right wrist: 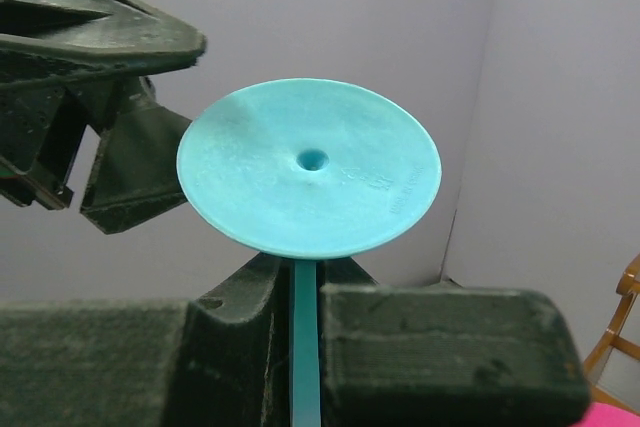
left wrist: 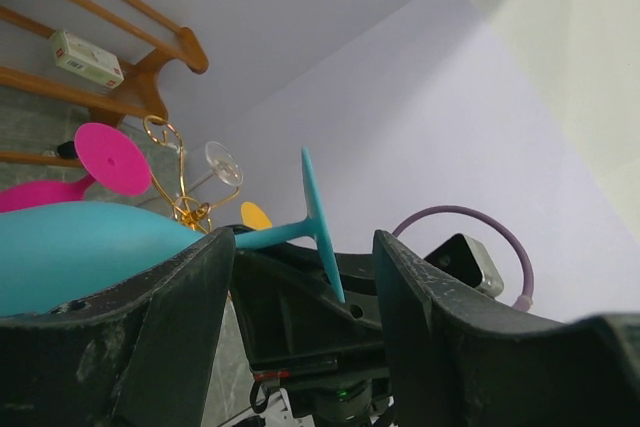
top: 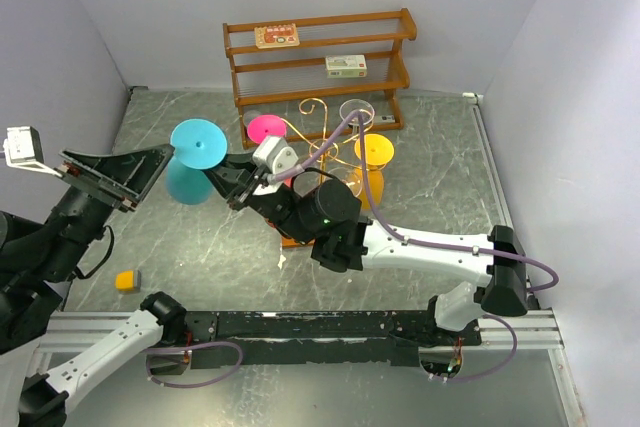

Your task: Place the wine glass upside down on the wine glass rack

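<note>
Wine glass (top: 195, 144) in right pincer (top: 228, 180), pink glass (top: 266, 129) beside rack (top: 316, 104)

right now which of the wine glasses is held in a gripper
The teal wine glass: the right gripper is shut on its stem. The pink glass, yellow glass and clear glass are at the gold rack, untouched by any gripper.

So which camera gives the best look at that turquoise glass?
The top external view: the whole wine glass shows, foot to bowl, with the right hand on its stem. The left wrist view cuts the bowl off behind its own fingers; the right wrist view shows only the foot and some stem.
</note>
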Controlling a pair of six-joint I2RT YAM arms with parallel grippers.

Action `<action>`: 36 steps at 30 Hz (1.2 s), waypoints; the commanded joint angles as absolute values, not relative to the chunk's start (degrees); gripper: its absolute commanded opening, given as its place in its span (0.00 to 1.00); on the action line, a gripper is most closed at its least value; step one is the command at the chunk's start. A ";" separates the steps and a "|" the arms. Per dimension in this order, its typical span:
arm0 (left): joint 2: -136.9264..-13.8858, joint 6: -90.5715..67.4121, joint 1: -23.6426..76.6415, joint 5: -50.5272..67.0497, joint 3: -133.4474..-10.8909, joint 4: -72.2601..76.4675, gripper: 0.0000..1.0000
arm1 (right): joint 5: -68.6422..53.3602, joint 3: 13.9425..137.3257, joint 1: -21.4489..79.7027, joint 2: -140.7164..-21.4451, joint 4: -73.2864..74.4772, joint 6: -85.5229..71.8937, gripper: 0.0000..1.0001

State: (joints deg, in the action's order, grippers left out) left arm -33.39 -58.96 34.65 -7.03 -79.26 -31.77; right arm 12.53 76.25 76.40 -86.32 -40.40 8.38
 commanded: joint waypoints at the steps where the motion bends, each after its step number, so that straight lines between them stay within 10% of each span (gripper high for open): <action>1: -35.46 -58.65 34.41 -5.12 -80.83 -31.93 0.67 | 11.34 77.31 77.03 -85.75 -40.45 10.75 0.00; 8: -36.05 -58.54 34.40 -4.48 -80.30 -31.94 0.49 | 9.28 77.99 77.38 -86.38 -38.21 12.07 0.00; 16: -36.27 -58.57 34.45 -4.73 -80.27 -31.99 0.07 | 8.49 77.72 77.42 -85.81 -38.06 11.61 0.00; 19: -36.39 -58.37 34.45 -5.09 -80.63 -31.66 0.07 | 8.88 77.61 77.42 -85.25 -38.07 10.13 0.00; 25: -36.63 -57.11 34.45 -7.18 -82.24 -30.26 0.07 | 8.20 77.00 77.43 -82.66 -37.18 6.83 0.37; 36: -41.57 -48.45 34.52 -8.48 -84.90 -26.80 0.07 | 9.34 70.83 77.43 -69.41 -27.00 2.27 0.56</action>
